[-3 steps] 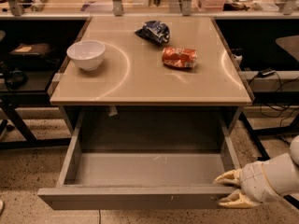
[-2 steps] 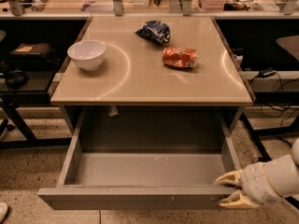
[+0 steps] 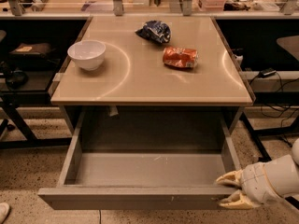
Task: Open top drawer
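The top drawer (image 3: 140,197) is a wide grey handle-less box pulled far out from under the beige table, its inside bare with a few white scuffs on the floor. My gripper (image 3: 230,189) is at the drawer's front right corner, its two cream fingers spread, one above and one below the top edge of the front panel. The white arm reaches in from the lower right.
On the table top (image 3: 140,83) stand a white bowl (image 3: 87,54), a dark blue chip bag (image 3: 154,31) and an orange soda can (image 3: 180,57). Dark desks with cables flank the table on both sides. The floor is speckled.
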Tool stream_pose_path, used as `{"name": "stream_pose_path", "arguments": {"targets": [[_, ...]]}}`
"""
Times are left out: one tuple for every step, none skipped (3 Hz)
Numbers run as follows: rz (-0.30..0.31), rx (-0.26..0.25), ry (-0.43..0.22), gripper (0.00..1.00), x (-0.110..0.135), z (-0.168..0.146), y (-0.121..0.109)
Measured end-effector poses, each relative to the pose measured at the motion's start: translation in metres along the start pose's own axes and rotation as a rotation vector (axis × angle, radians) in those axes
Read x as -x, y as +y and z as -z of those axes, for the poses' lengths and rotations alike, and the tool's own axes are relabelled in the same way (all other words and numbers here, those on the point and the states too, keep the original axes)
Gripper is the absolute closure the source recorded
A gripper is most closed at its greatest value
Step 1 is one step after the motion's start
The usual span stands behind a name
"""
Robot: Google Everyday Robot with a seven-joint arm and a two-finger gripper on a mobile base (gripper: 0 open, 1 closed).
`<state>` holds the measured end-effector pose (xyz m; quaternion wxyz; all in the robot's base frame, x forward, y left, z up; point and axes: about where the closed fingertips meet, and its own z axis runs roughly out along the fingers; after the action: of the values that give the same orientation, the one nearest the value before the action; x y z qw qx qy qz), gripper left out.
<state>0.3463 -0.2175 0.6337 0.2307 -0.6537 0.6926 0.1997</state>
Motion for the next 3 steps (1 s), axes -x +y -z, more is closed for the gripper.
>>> {"name": "stream_pose_path", "arguments": {"targets": [[0.0, 0.0, 0.0, 0.37, 0.0, 0.0, 0.0], [0.013, 0.004, -0.019, 0.15, -0.001, 0.001, 0.008], [0.024, 0.023, -0.055, 0.12, 0.008, -0.002, 0.038]]}}
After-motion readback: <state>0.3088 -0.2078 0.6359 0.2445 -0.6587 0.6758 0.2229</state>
